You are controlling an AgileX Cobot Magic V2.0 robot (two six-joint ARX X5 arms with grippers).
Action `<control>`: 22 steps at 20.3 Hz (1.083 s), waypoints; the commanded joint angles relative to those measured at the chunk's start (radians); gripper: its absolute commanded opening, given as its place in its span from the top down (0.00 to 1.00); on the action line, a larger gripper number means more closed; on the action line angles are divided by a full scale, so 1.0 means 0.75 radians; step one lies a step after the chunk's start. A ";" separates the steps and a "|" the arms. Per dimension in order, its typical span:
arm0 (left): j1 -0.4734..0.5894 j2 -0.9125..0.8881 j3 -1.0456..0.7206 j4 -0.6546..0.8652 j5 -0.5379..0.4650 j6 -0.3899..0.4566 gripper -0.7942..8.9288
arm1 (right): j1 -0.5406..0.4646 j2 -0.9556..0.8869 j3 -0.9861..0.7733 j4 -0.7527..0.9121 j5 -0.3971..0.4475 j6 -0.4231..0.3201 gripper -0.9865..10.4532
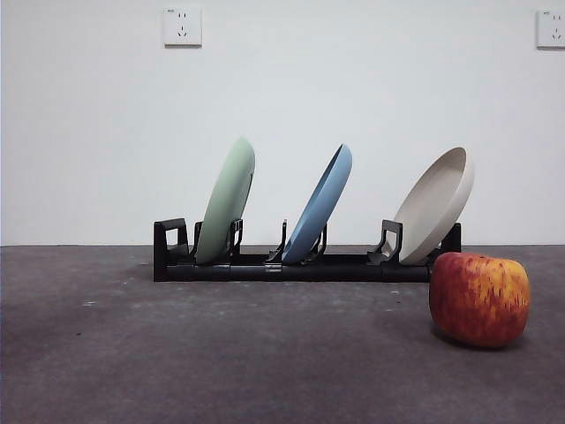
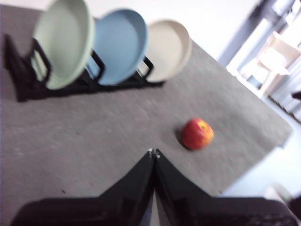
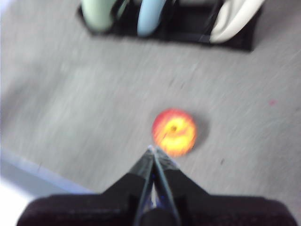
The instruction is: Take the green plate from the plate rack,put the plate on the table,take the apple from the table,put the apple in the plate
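Plain white wall (image 1: 353,97) behind — two wall sockets (image 1: 182,26) high up; pale furniture (image 2: 277,59) off to one side, blurred.

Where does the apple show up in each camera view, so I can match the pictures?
Front view: the apple sits low at the right, on the table nearer than the plate rack.
Left wrist view: right of centre.
Right wrist view: centre.
Shared landmark: the beige plate, the nearest plate to the apple.
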 commanded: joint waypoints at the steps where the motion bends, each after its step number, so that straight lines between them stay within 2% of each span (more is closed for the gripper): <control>1: -0.024 0.073 0.082 -0.129 0.052 0.184 0.93 | 0.029 0.020 0.045 -0.068 -0.085 -0.082 0.92; 4: -0.065 0.130 0.142 -0.249 0.042 0.272 0.93 | 0.050 0.026 0.055 -0.153 -0.116 -0.122 0.92; 8: -0.091 0.135 0.146 -0.253 0.038 0.272 0.91 | 0.057 0.026 0.055 -0.176 -0.115 -0.125 0.90; 9: -0.091 0.136 0.148 -0.253 0.038 0.270 0.82 | 0.057 0.026 0.055 -0.176 -0.116 -0.125 0.88; 10: -0.091 0.136 0.150 -0.251 0.037 0.263 0.64 | 0.057 0.026 0.055 -0.175 -0.115 -0.124 0.77; 11: -0.091 0.136 0.150 -0.244 0.037 0.259 0.44 | 0.058 0.026 0.055 -0.172 -0.115 -0.109 0.60; 12: -0.091 0.136 0.150 -0.242 0.037 0.259 0.35 | 0.057 0.026 0.055 -0.168 -0.114 -0.088 0.47; 13: -0.091 0.136 0.150 -0.240 0.037 0.258 0.33 | 0.057 0.026 0.055 -0.166 -0.114 -0.077 0.36; 14: -0.091 0.136 0.150 -0.237 0.038 0.251 0.33 | 0.057 0.026 0.055 -0.166 -0.112 -0.068 0.30; 22: -0.094 0.163 0.151 -0.214 0.039 0.220 0.33 | 0.057 0.026 0.055 -0.167 -0.111 -0.059 0.31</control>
